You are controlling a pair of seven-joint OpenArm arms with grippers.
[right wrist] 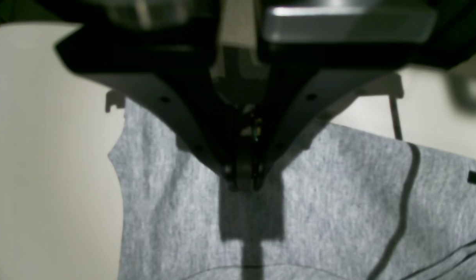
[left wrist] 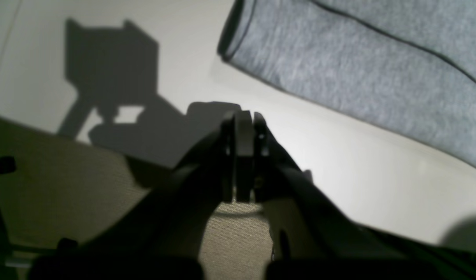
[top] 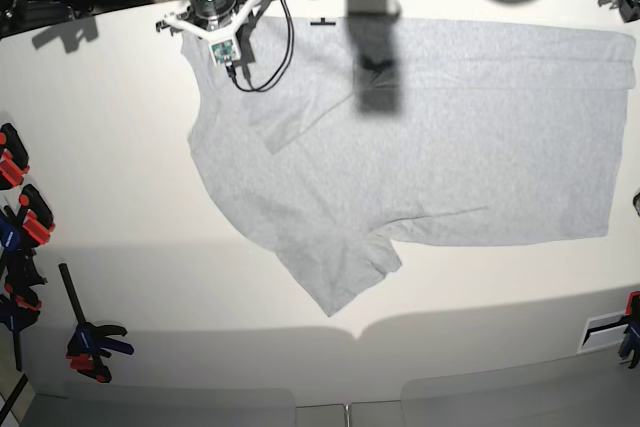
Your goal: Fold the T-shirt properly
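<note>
One T-shirt [top: 440, 137], light heather-grey, is lying, its far side and far sleeve folded in over the body, across the far half of the white worktop [top: 120, 237], plain side up, its hem reaching toward the right edge and one sleeve pointing toward the near edge. The right gripper [right wrist: 243, 182] is hovering over the shirt near the far left corner, jaws pressed together on nothing. The left gripper [left wrist: 243, 155] is hanging at the worktop's edge beside the cloth, jaws likewise closed and holding nothing. Several red-and-black clamps [top: 20, 217] are sitting along the left edge.
</note>
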